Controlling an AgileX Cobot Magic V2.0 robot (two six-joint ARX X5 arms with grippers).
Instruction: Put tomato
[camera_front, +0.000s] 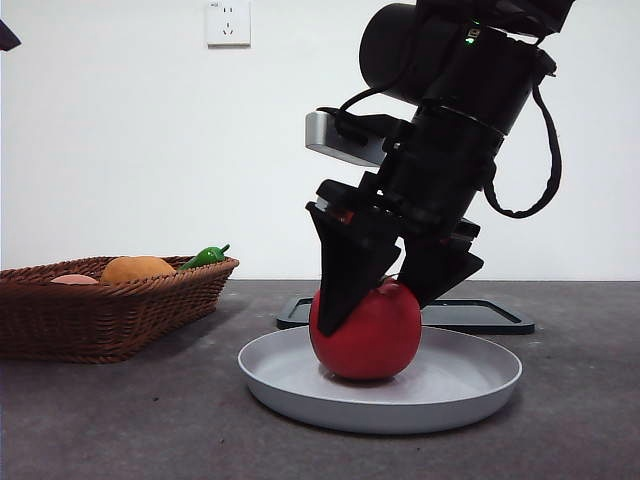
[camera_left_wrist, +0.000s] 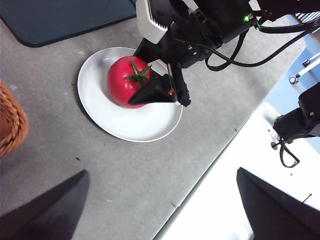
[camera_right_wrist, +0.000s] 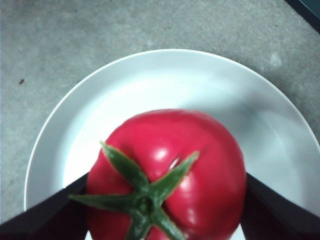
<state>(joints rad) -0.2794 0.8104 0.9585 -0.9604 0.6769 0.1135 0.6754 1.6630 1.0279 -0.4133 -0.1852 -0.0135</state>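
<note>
In the front view we see the tomato (camera_front: 366, 335) resting upright on a white plate (camera_front: 470, 385), a little toward the basket side of the plate's middle. The right gripper (camera_front: 385, 285) comes down on it from above, tilted, with one black jaw against each flank of the fruit. In the right wrist view the two jaws touch the tomato (camera_right_wrist: 170, 175) on either side, spread to the fruit's width and closed on it; the green calyx (camera_right_wrist: 142, 200) points up between them. The plate's rim (camera_right_wrist: 165, 52) curves around the far side of the fruit. We read the tomato's underside as touching the plate, with a small dark shadow beneath it.

The left wrist view shows the same scene from a higher point: the tomato (camera_left_wrist: 127, 82), the plate (camera_left_wrist: 125, 127) and the right gripper (camera_left_wrist: 152, 82) clasped over the fruit. The left gripper (camera_left_wrist: 160, 210) hangs well apart from the plate, over the grey table (camera_left_wrist: 125, 175), its jaws spread wide and holding nothing.

A wicker basket (camera_front: 100, 310) stands on the table beside the plate, apart from it; in it we see an orange fruit (camera_front: 137, 268) and a green pepper (camera_front: 205, 256). A dark flat tray (camera_front: 480, 315) lies just behind the plate. A wall socket (camera_front: 228, 22) sits on the white wall.
</note>
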